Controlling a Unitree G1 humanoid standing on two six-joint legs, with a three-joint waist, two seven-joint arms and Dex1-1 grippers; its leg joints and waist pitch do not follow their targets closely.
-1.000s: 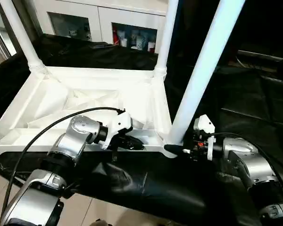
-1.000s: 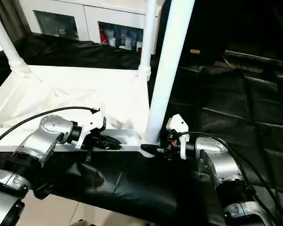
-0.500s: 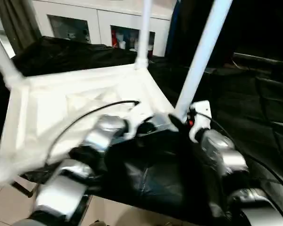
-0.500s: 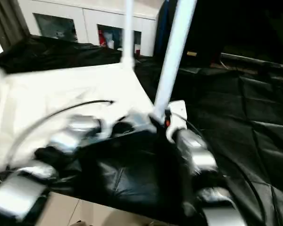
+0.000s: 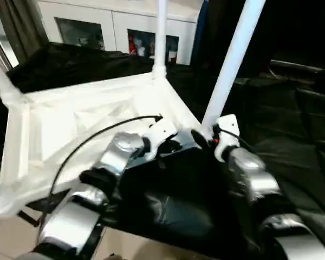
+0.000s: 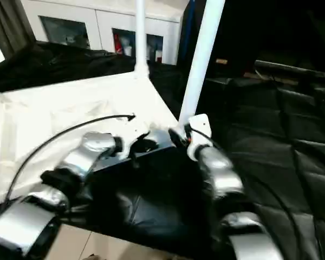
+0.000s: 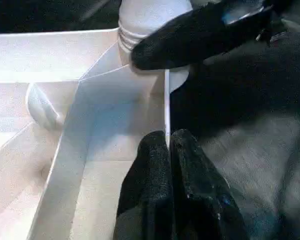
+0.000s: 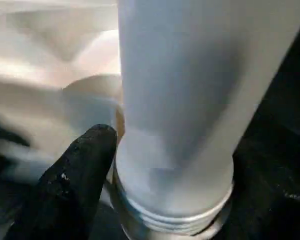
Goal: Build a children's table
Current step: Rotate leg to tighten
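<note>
Standing upside down, the children's table point(image 5: 92, 116) had its visible legs socketed; the left claw point(image 7: 169, 150) pinched its rim, the right claw point(image 5: 204, 138) straddled the near leg point(image 5: 230, 62), grip unclear.

Motion blur smears the silver forearms point(image 5: 114, 162) in the head views. Even indoor light washes the white tabletop point(image 5: 70, 124) nearly featureless; the black cloth point(image 5: 292, 130) swallows detail. The leg point(image 8: 180, 100) looms soft up close.
</note>
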